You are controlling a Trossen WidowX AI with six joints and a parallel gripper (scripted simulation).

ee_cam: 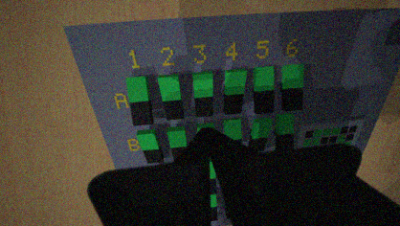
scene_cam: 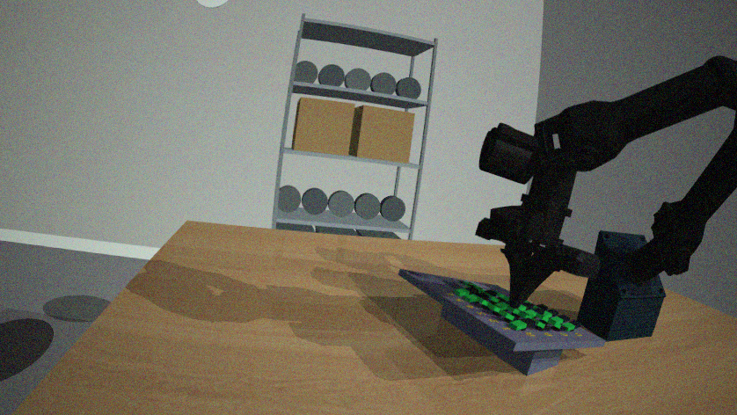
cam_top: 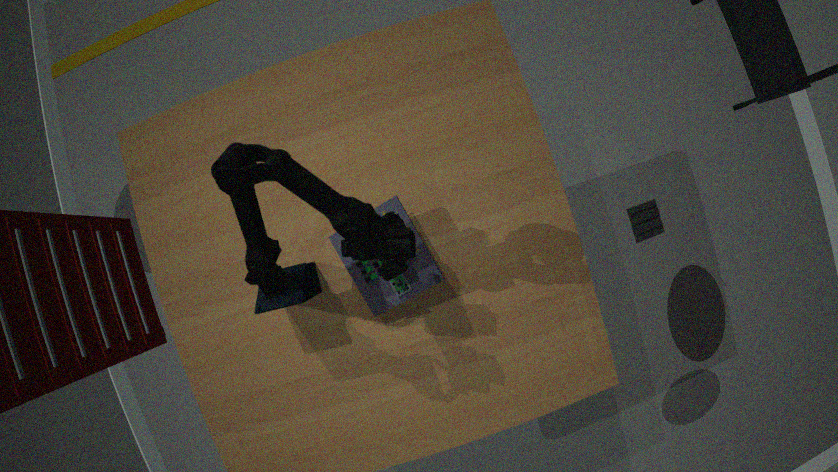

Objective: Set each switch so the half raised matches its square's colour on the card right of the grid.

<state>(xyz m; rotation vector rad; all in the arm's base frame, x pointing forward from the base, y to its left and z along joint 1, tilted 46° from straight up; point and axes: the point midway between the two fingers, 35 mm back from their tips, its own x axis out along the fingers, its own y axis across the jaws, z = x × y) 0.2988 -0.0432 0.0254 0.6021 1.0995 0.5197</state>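
The tilted grey panel (cam_top: 378,300) (scene_cam: 565,341) (ee_cam: 96,53) carries rows of green and dark switches. In the wrist view, switch A1 (ee_cam: 138,89) and switch A2 (ee_cam: 169,88) show flat green faces. Switch A3 (ee_cam: 203,84) through switch A6 (ee_cam: 292,76) show a stepped green edge, as if the green half is raised. Switch B1 (ee_cam: 147,140) is also in view. My gripper (scene_cam: 517,303) (ee_cam: 206,133) is shut and empty, its tip low over switch B3, mostly covering it. Rows below B are largely hidden. The small card (cam_top: 399,284) (ee_cam: 330,135) shows right of the grid; its squares are blurry.
The wooden table (cam_top: 527,328) (scene_cam: 247,355) extends around the panel. The arm's dark base (cam_top: 293,287) (scene_cam: 623,309) stands close to the panel's near side. A shelf rack (scene_cam: 355,95) stands against the wall behind the table. A red slatted object (cam_top: 82,293) is beyond the table's left edge.
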